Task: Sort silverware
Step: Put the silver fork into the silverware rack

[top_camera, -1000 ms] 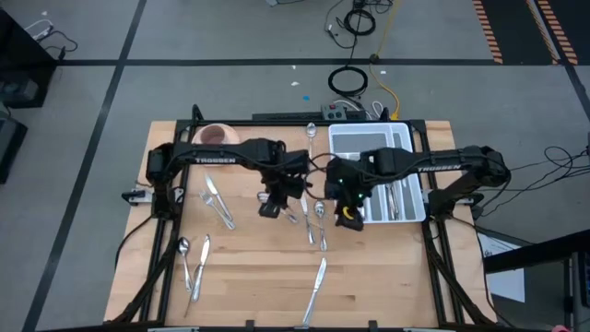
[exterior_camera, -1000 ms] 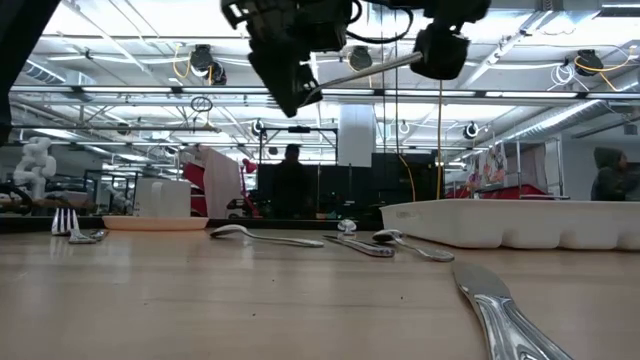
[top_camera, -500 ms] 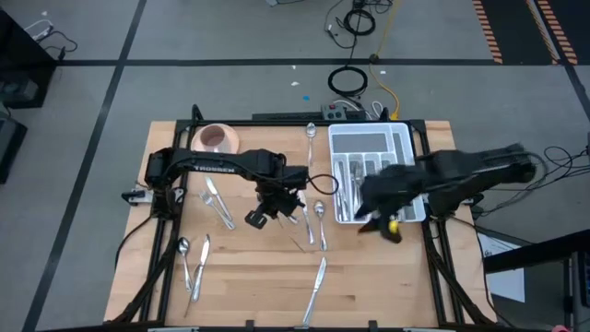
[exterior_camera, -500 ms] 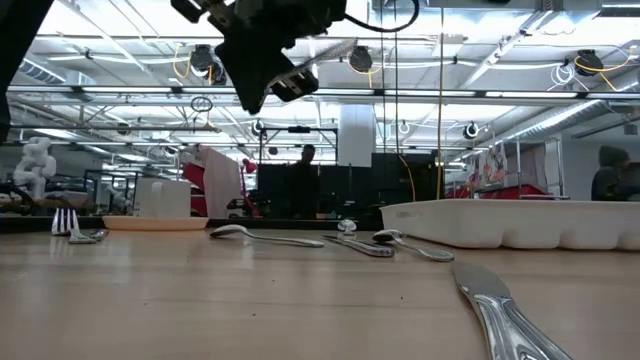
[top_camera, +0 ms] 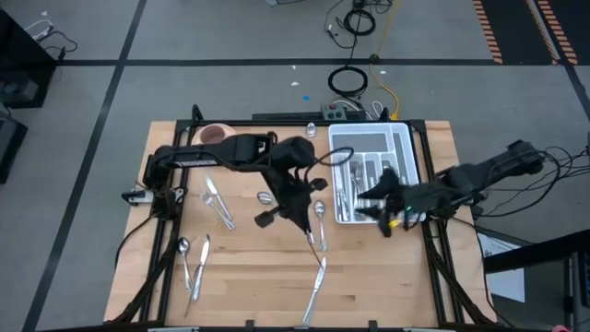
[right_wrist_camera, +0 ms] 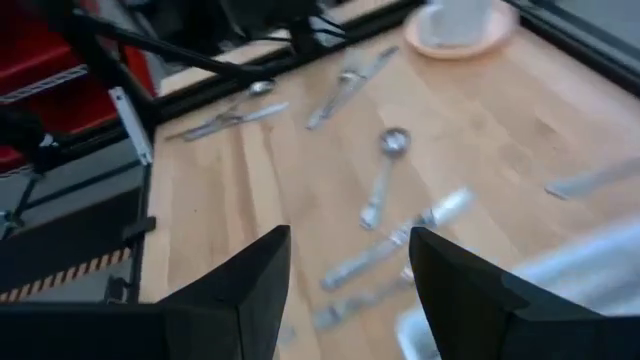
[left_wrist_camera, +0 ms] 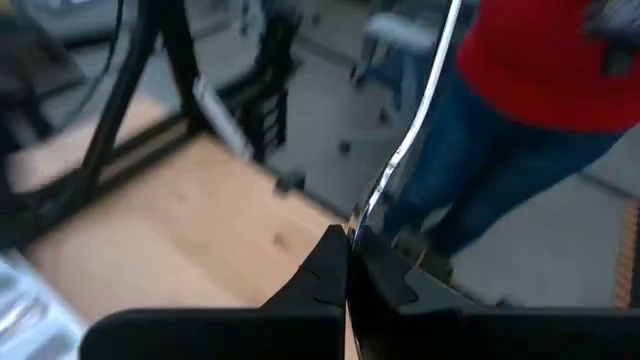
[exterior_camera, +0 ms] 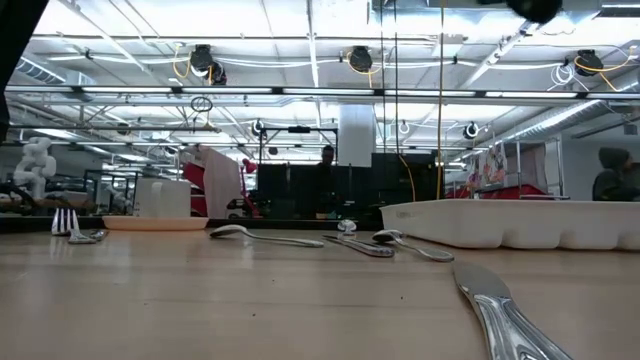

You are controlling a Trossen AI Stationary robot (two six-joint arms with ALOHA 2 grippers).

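L gripper [top_camera: 267, 219] sits over the middle of the wooden table [top_camera: 249, 277] in the high view, arm reaching in from the table's left side. Its fingers [left_wrist_camera: 330, 275] are pressed together on a slim shiny utensil [left_wrist_camera: 405, 150] — the left wrist view shows the thin metal shaft sticking up from between the fingertips, w/ a person in a red top and blue trousers [left_wrist_camera: 540, 90] blurred beyond it. Can't tell if it's a spoon, fork or knife.

R gripper [top_camera: 387, 214] is above the near end of the white tray [top_camera: 406, 148]. Fingers [right_wrist_camera: 250, 290] stand well apart, nothing between them.

Silverware is spread out:
- several pcs already in the tray's compartments [top_camera: 364, 171]
- a spoon [top_camera: 319, 214] and another pc just right of the L gripper, mid-table
- a knife [top_camera: 316, 288] near the front edge
- fork + knife pair [top_camera: 217, 201] on the left side
- spoon and another pc [top_camera: 192, 260] at front left
- one spoon [top_camera: 311, 132] at the back edge, by the tray

Pink saucer w/ cup [top_camera: 214, 135] sits at back left, partly under the L arm.

Low view — both grippers out of shot; spoons [exterior_camera: 265, 236] lie flat mid-table, knife [exterior_camera: 500, 310] close to the camera, tray [exterior_camera: 520, 222] at right.
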